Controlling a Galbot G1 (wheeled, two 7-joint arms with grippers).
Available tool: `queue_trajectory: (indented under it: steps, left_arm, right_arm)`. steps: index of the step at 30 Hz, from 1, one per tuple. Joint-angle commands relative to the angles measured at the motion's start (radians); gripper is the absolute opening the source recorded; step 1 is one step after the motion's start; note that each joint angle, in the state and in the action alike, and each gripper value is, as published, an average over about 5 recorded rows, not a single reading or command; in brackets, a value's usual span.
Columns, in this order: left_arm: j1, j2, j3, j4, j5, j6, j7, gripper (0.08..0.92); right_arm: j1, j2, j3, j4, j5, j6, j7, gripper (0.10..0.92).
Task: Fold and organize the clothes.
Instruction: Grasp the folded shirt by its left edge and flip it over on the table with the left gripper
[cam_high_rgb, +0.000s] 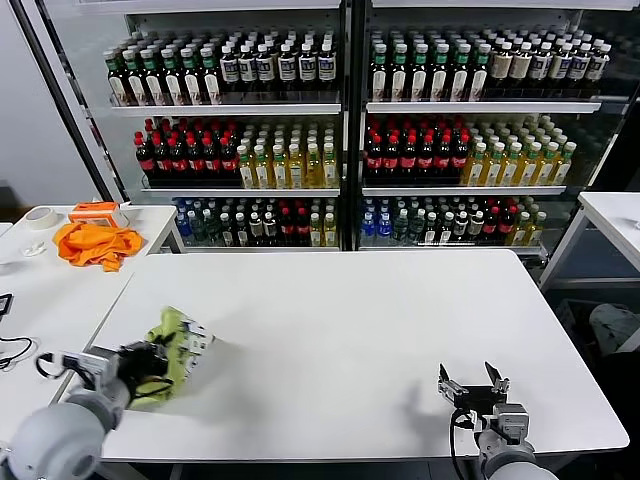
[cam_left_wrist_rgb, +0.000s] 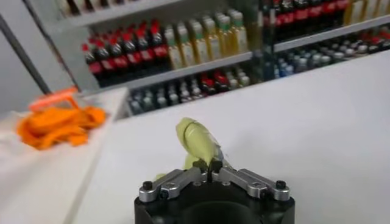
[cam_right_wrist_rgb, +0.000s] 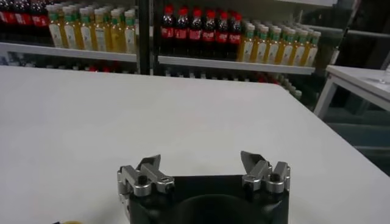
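Observation:
The lime-green T-shirt (cam_high_rgb: 172, 350) is held up off the table, loosely folded, near the front left corner of the white table (cam_high_rgb: 350, 330). My left gripper (cam_high_rgb: 185, 345) is shut on a fold of it; in the left wrist view the green cloth (cam_left_wrist_rgb: 196, 139) rises from between the closed fingertips of the left gripper (cam_left_wrist_rgb: 208, 164). My right gripper (cam_high_rgb: 472, 383) is open and empty, low over the table's front right part; in the right wrist view the right gripper (cam_right_wrist_rgb: 202, 163) has its jaws wide apart over bare tabletop.
A bright orange cloth (cam_high_rgb: 96, 243) and a tape roll (cam_high_rgb: 41, 217) lie on a side table at the left. Glass-door coolers full of bottles (cam_high_rgb: 340, 130) stand behind the table. Another white table (cam_high_rgb: 615, 215) is at the right.

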Motion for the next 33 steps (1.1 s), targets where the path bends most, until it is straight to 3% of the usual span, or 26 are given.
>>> queue_trajectory:
  steps: [1,8,21,30,33]
  left_arm:
    - [-0.166,-0.225,0.233,-0.002,0.056,-0.002,-0.01,0.091]
    - [-0.267,-0.283,0.268,0.049,0.017,-0.003,-0.041,0.091]
    - [-0.45,-0.413,0.375,0.195,-0.088,-0.006,-0.022,0.098]
    - [-0.564,-0.547,0.463,0.281,-0.135,-0.083,0.022,0.322]
    - [-0.574,-0.56,0.44,0.273,-0.117,-0.114,0.047,0.409]
  right_arm:
    - [0.0,0.027,-0.023,0.003,-0.036,-0.004,0.002,0.823]
    - [-0.012,0.065,-0.039,0.017,-0.084,-0.009,0.003,0.823]
    - [-0.003,0.053,-0.008,0.016,-0.073,-0.012,0.0,0.823]
    - [0.013,0.01,0.032,0.046,-0.069,0.036,-0.108,0.823]
    - [0.015,0.002,0.029,0.052,-0.065,0.053,-0.137,0.823]
